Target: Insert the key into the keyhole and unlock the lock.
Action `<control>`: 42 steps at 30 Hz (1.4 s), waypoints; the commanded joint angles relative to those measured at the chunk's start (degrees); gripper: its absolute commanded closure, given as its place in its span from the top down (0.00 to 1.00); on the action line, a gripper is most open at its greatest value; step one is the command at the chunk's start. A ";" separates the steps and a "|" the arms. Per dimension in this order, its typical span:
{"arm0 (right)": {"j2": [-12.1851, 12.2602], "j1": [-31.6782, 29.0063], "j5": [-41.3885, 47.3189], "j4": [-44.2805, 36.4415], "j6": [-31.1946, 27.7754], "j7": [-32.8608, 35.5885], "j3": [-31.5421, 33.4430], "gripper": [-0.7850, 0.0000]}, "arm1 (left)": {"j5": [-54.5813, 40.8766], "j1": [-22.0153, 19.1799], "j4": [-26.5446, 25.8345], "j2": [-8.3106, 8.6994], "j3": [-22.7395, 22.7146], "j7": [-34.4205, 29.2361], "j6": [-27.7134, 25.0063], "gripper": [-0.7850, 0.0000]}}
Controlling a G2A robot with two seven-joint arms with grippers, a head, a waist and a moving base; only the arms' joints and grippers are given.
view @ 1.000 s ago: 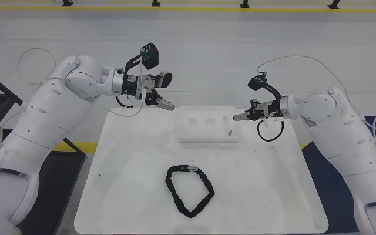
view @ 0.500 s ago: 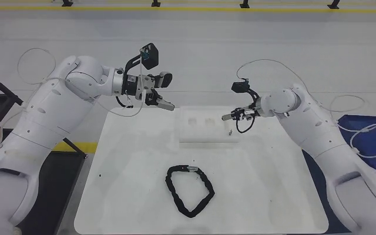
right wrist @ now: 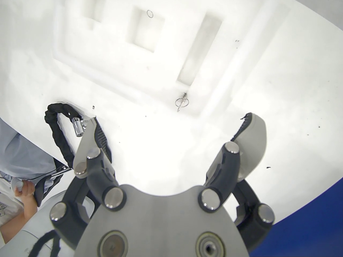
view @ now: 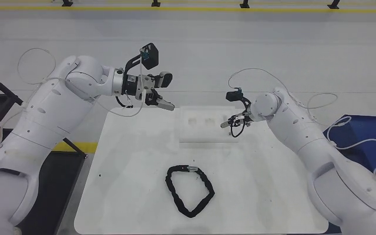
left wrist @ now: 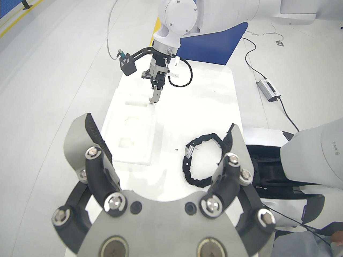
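right gripper [right wrist: 170, 121] open and empty above the key [right wrist: 182, 102]
the likely risk was a missed pinch: the thin key lay flat on soft foam, so closing fingers might dig in or nudge it into the long slot just beside it. it sat on the near right corner of the foam tray [right wrist: 107, 76], slightly ahead of the spread fingers. the chain lock [left wrist: 206, 137] lay nearer, mid-table, well apart. the left gripper [left wrist: 160, 124] hovered open, far left.

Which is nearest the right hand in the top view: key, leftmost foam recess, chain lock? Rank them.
From the right hand:
1. key, beside it, at the right end of the foam.
2. leftmost recess, at the foam's other end.
3. chain lock, off the foam, nearer the robot.
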 commanded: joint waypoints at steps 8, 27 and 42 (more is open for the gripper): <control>0.04 -0.01 0.00 -0.08 0.02 0.01 0.01 1.00 | 0.00 0.00 0.00 0.00 0.00 0.00 0.00 1.00; -1.19 -3.06 -5.01 -6.24 11.87 -2.00 -0.86 1.00 | 0.00 0.00 0.00 0.00 0.00 0.00 0.00 1.00; -3.69 -4.12 -6.65 -2.11 14.57 -0.25 -0.89 0.49 | 0.00 0.00 0.00 0.00 0.00 0.00 0.00 1.00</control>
